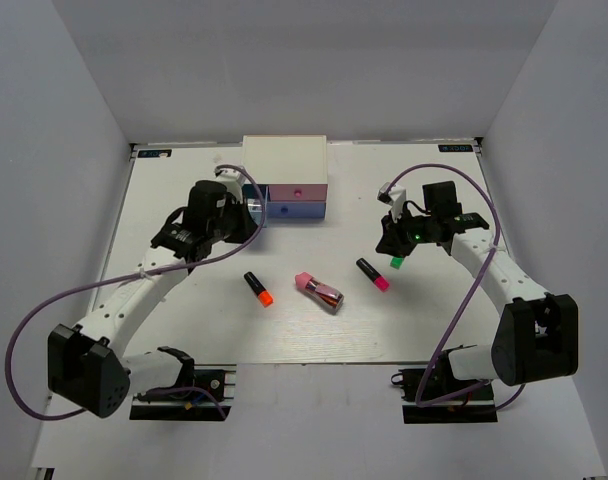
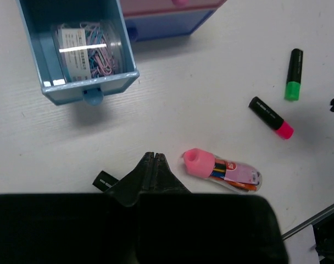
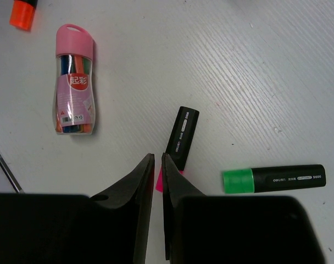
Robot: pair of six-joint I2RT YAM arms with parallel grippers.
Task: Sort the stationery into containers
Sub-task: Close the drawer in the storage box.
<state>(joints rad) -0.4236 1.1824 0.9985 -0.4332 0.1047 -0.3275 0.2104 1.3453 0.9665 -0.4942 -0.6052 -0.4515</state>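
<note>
Closest to the right wrist camera, the right gripper [image 3: 157,165] has its jaws at a thin slit with nothing in them. The magenta marker [image 3: 181,137] lies just beyond the tips, its coloured end showing through the slit, and the green marker [image 3: 274,180] lies at the lower right of that frame. The left gripper [image 2: 154,162] is pinched together and empty too, hanging near the orange marker [image 1: 258,289].

At the upper left of the left wrist frame the light blue drawer [image 2: 90,88] stands pulled out of the white cabinet [image 1: 284,160], with a clear round box of paper clips [image 2: 87,47] inside. I'd say one item is sorted and four wait on the table [image 1: 314,335].

Next, the left arm must push the light blue drawer in with its shut fingers. The pink drawer [image 1: 297,190] and darker blue drawer [image 1: 299,210] look closed, so one may need pulling after that. The pink-capped tube [image 2: 222,170] lies mid-table between the markers, touching none.
</note>
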